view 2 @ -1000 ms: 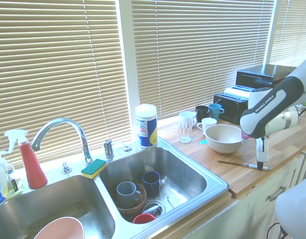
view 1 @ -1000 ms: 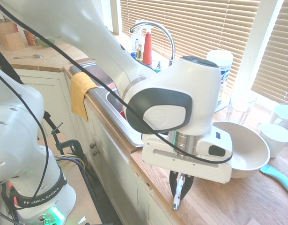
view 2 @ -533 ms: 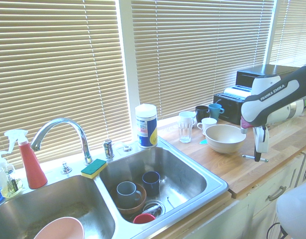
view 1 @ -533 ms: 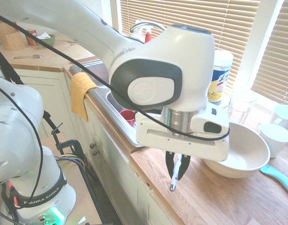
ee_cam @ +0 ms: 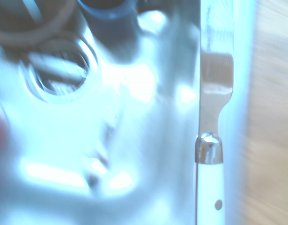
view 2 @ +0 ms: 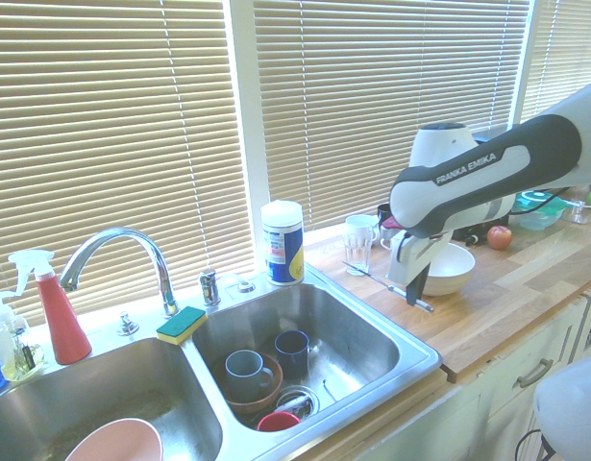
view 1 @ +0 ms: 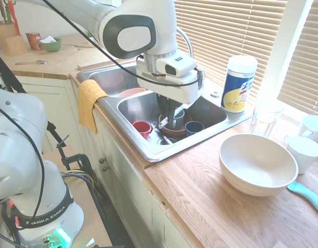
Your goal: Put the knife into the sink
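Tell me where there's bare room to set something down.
Bare wood lies between the sink and the beige bowl, and along the counter's front edge below that bowl. It's crowded in the basin around the red cup and blue mugs, and where white mugs crowd the bowl.

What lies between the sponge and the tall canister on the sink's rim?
Two chrome fittings, as the second exterior view shows: a taller one near the sponge, a lower one near the canister.

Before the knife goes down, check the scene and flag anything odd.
Nothing looks spilled or broken. One mild oddity: the yellow towel hangs bunched over the counter's front edge beside the sink, though that may be its usual place.
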{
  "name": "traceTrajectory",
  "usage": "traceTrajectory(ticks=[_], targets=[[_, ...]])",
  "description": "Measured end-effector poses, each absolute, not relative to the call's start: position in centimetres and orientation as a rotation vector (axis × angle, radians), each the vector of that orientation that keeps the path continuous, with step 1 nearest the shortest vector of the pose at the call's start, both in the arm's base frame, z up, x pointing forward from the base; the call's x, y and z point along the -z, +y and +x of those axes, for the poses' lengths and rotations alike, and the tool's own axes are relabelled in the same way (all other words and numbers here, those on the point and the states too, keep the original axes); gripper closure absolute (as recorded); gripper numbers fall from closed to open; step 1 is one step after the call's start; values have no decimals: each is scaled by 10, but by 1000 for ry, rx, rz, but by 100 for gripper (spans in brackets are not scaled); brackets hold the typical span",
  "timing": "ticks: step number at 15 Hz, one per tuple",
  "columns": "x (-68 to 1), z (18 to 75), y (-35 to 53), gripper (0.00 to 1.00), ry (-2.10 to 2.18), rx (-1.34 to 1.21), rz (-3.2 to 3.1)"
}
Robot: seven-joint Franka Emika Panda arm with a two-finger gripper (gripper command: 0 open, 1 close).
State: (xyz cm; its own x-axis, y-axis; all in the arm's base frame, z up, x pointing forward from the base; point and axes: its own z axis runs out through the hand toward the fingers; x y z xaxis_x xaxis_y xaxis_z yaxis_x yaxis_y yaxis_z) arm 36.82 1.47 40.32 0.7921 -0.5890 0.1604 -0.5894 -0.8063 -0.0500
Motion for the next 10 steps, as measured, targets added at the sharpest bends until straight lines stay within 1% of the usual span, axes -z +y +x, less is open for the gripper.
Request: traceTrajectory(ticks=[5,10], targets=[[-371,400,99,100,-1411,-275,2852],[-313,405,173,100,-1437,-272,2846]])
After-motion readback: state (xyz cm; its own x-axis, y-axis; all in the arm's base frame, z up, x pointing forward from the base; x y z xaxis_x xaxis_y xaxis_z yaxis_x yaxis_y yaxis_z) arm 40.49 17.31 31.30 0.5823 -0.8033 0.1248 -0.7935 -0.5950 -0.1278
